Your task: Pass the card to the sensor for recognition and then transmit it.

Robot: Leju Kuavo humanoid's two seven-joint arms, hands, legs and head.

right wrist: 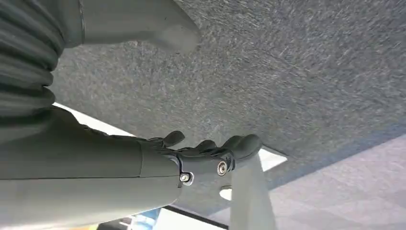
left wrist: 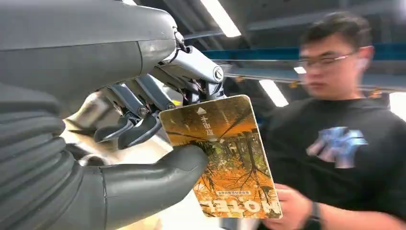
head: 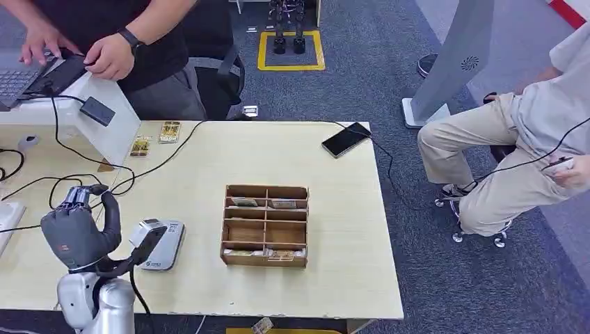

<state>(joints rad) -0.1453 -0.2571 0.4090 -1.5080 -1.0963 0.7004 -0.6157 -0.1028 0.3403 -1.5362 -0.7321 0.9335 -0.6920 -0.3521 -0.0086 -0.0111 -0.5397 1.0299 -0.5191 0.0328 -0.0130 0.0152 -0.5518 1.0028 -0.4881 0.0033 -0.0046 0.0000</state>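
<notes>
One card (left wrist: 222, 158) getting pinched in the left hand (head: 76, 233), thumb (left wrist: 158, 179) pressing on its orange printed face and the darker fingers (left wrist: 191, 76) sitting behind its top edge. Holding it up off the tabletop (head: 334, 209) at the near left corner, just beside the grey sensor (head: 161, 245) lying flat there, not touching it as far as can be told. Facing the wrist camera with tree artwork and upside-down lettering, a person in a black shirt (left wrist: 344, 148) blurring behind it.

Hanging low, the right hand (right wrist: 210, 158) over grey carpet (right wrist: 287, 72), fingers stretched out loosely side by side, gripping nothing.

Sitting mid-tabletop, a wooden box with compartments (head: 265, 225), a few cards lying in the back row and the front row. Resting near the far edge, a black phone (head: 346, 139) with a cable running off it. Lying at the far left, two more cards (head: 154, 139) beside a white stand (head: 104, 132). Leaning over a laptop (head: 17, 76) at the far left, the standing person (head: 125, 49). Sitting to the right on a wheeled chair, another person in beige trousers (head: 501, 167), holding a small device.
</notes>
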